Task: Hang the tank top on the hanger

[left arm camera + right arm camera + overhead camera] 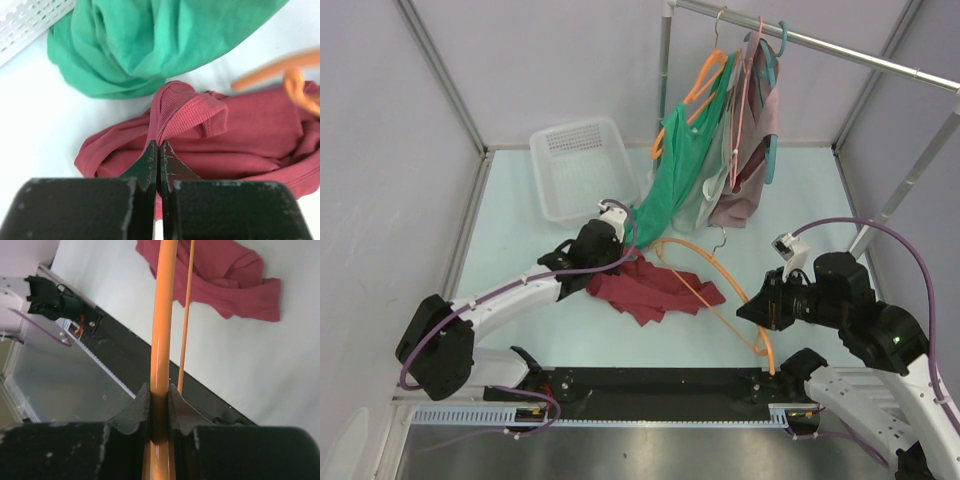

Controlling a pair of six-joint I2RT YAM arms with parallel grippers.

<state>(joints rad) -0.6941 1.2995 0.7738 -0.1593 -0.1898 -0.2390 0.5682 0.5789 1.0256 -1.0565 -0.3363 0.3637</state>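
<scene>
The maroon tank top (655, 290) lies crumpled on the table's middle. My left gripper (612, 250) sits at its far left edge, shut on a pinched fold of the tank top (175, 112), which rises as a ridge from the fingertips (150, 155). The bare orange hanger (720, 285) lies slanted over the top's right side, its metal hook (720, 238) pointing away. My right gripper (752, 312) is shut on the hanger's arm (161, 340) near its right end; the bar runs straight up between the fingers (141, 410). The tank top (220, 275) shows beyond.
A white perforated basket (582, 165) stands at the back left. On the rail (820, 45) hang a green garment (685, 165) on an orange hanger and a pale pink garment (752, 150) with a teal hanger. The green fabric (150, 45) pools just behind the tank top.
</scene>
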